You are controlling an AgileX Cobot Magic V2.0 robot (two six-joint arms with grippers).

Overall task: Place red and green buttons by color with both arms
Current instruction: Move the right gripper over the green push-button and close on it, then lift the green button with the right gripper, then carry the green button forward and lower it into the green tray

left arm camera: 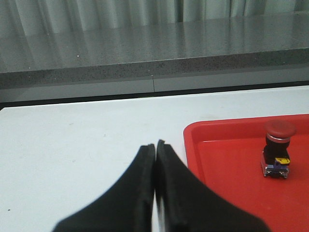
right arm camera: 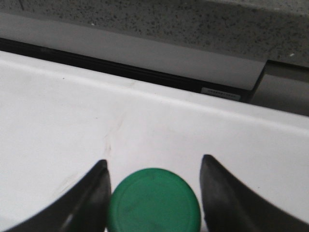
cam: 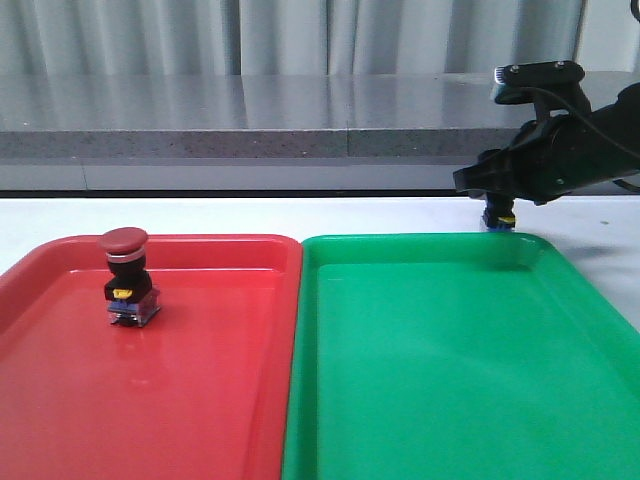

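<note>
The red button [cam: 127, 277], with a dark-red cap and black body, stands upright in the back left of the red tray [cam: 200, 241]; it also shows in the left wrist view [left arm camera: 277, 150]. My left gripper [left arm camera: 155, 143] is shut and empty over the white table, just left of the red tray [left arm camera: 217, 126]; it is outside the front view. My right gripper [cam: 497, 200] is behind the green tray [cam: 420, 240], over the green button [cam: 499, 218], whose base alone shows there. In the right wrist view the open right gripper [right arm camera: 154, 160] straddles the green cap [right arm camera: 153, 203].
The two trays lie side by side and fill the near table. A grey stone ledge [cam: 250, 120] runs along the back, with a dark gap below it. White table [cam: 300, 215] shows behind the trays.
</note>
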